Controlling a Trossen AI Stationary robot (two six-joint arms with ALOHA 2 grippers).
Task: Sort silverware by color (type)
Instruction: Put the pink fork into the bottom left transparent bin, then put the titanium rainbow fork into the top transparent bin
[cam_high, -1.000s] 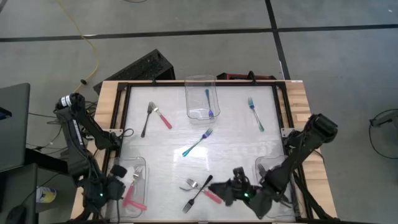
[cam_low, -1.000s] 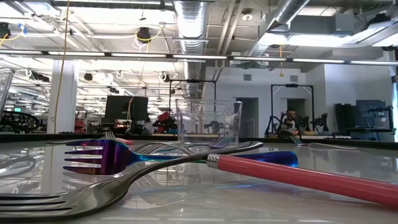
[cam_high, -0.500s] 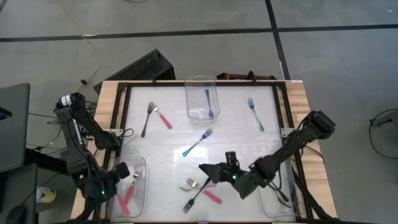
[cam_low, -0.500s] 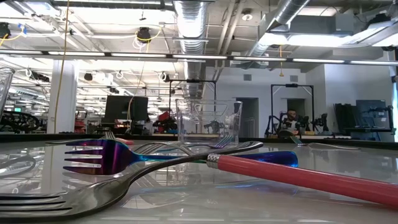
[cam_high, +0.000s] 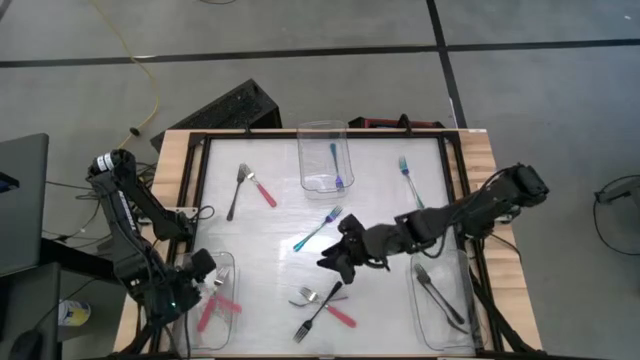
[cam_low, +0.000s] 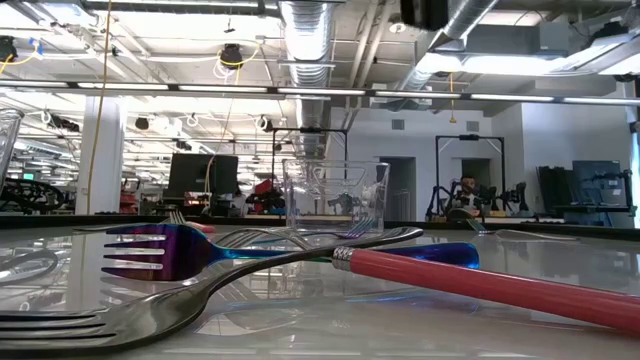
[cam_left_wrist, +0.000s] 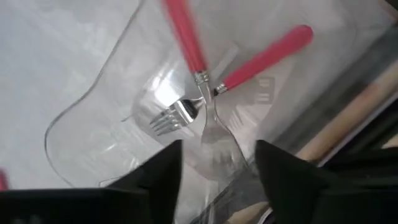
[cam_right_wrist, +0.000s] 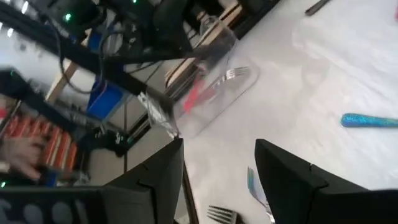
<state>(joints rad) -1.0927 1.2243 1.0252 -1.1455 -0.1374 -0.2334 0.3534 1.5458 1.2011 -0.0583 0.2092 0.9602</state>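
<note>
Both grippers are open and empty. My right gripper (cam_high: 338, 257) hovers over the table's middle, just near of a teal-handled fork (cam_high: 318, 230) lying flat; its wrist view shows that handle (cam_right_wrist: 370, 120). Closer to the near edge lie a black fork (cam_high: 318, 310) and a red-handled fork (cam_high: 338, 313), also in the low view as black fork (cam_low: 150, 310) and red handle (cam_low: 480, 285). My left gripper (cam_high: 200, 270) hangs over the near-left bin (cam_high: 228, 262), where two red-handled forks (cam_left_wrist: 249, 65) lie. Another teal fork (cam_high: 410, 183) lies far right; a black and a red fork (cam_high: 250, 187) lie far left.
A clear bin (cam_high: 322, 130) at the far middle holds a blue fork (cam_high: 337, 165). The near-right bin (cam_high: 425, 262) holds black forks (cam_high: 440, 295). A black frame (cam_high: 195, 180) borders the white tabletop. Bare surface lies between the far bin and the far-left forks.
My right gripper has swung from the near edge beside the near-right bin toward the table's left and then its far side, ending over the middle; the near-right bin now shows uncovered. My left gripper has shifted slightly toward the far edge above its bin, where the red forks lie differently.
</note>
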